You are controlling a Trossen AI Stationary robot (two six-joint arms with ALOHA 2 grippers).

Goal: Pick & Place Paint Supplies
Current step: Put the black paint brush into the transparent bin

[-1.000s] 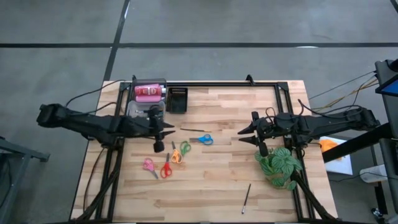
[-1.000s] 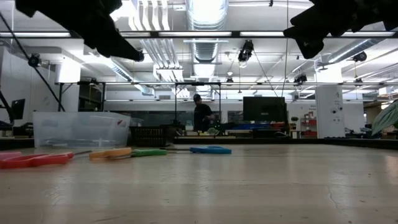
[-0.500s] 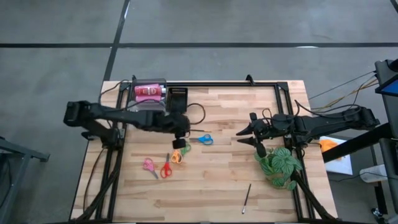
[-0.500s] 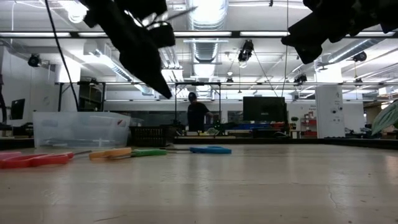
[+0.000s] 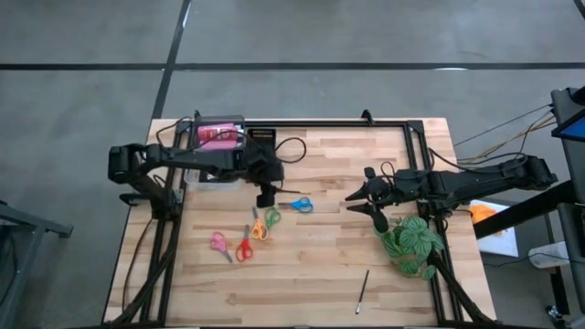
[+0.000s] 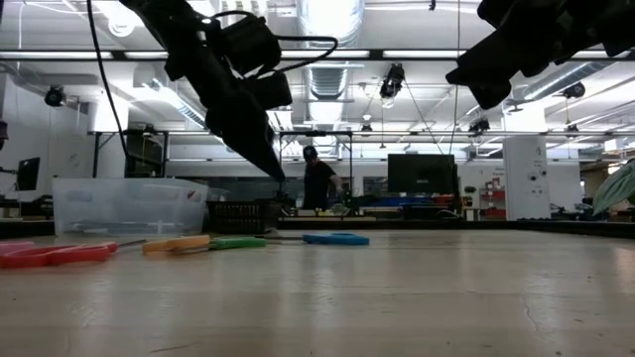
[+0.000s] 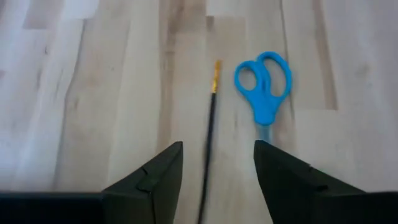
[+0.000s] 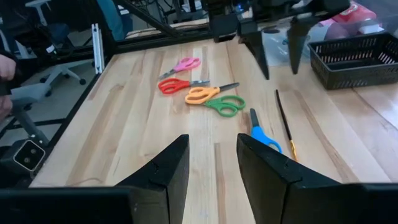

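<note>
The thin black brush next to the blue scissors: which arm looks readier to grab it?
Probably the left. The left gripper hangs open right above the thin black brush, which lies between its fingers beside the blue scissors. The right gripper waits farther off, near the plant.

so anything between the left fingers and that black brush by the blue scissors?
Nothing visible. The left gripper is open above the black brush, over bare wood. The blue scissors lie beside the brush, apart.
</note>
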